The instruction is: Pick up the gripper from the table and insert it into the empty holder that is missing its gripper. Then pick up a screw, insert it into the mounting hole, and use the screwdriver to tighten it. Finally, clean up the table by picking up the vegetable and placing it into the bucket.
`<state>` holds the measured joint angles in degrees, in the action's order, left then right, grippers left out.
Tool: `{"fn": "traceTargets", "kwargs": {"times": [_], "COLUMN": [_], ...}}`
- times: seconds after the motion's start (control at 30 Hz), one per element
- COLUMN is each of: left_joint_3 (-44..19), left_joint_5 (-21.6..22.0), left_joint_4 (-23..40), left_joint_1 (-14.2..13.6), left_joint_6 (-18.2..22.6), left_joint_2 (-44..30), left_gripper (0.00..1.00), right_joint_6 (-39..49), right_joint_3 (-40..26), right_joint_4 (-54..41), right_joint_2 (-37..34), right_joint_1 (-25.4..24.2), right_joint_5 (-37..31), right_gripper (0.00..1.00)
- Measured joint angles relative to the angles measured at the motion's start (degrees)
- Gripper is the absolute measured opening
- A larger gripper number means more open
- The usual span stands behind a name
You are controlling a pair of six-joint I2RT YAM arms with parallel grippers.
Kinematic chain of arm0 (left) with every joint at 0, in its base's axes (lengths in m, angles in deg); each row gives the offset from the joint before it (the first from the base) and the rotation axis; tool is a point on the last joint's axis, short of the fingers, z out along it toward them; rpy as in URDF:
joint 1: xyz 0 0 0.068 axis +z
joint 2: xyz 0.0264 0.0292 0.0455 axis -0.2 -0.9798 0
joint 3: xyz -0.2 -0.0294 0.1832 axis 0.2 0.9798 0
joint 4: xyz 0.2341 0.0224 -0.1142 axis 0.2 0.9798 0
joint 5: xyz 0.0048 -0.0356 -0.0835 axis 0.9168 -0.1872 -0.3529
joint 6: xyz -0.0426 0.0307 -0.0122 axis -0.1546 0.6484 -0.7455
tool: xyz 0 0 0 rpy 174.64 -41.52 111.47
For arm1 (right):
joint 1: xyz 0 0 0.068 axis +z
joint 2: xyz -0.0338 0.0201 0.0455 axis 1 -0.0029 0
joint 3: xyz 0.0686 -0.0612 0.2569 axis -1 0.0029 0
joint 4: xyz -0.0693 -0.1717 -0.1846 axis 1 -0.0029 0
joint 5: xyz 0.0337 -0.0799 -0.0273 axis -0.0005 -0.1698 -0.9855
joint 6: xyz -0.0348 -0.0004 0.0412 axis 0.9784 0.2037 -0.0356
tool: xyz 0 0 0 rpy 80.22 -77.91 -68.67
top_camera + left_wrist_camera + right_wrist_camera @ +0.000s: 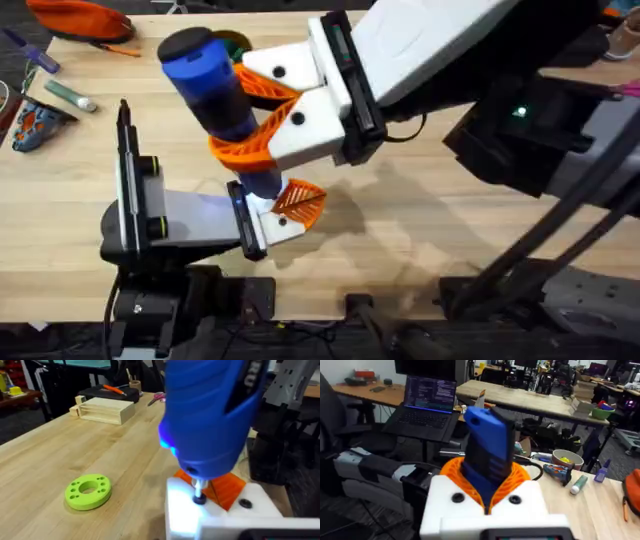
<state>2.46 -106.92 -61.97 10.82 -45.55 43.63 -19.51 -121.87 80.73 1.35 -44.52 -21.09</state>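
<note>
While ribbed orange right pincer (262, 118) pinches blue screwdriver (215, 85), left pincer (290, 205) state unclear.

The screwdriver (212, 412) looked like smooth blue plastic with a slight sheen, ending in a thin bright metal tip. The holder (220, 515) was matt white plastic, its orange finger (227, 487) ribbed plastic. The table (420, 215) was pale wood with a visible grain, satin-smooth. A lime-green disc (88, 491) appeared matt plastic, and a box (104, 410) unfinished pale wood.
</note>
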Motion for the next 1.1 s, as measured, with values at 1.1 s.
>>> {"fn": "traceTargets", "kwargs": {"times": [1.1], "left_joint_3": [0.0], "left_joint_5": [-0.4], "left_joint_4": [0.1], "left_joint_1": [-0.1], "left_joint_6": [-0.4], "left_joint_2": [0.0], "left_gripper": [0.014], "right_joint_6": [0.2], "right_joint_3": [-0.1], "right_joint_4": [-3.6], "right_joint_2": [0.0], "right_joint_1": [-0.6], "right_joint_5": [-0.2], "right_gripper": [0.026]}}
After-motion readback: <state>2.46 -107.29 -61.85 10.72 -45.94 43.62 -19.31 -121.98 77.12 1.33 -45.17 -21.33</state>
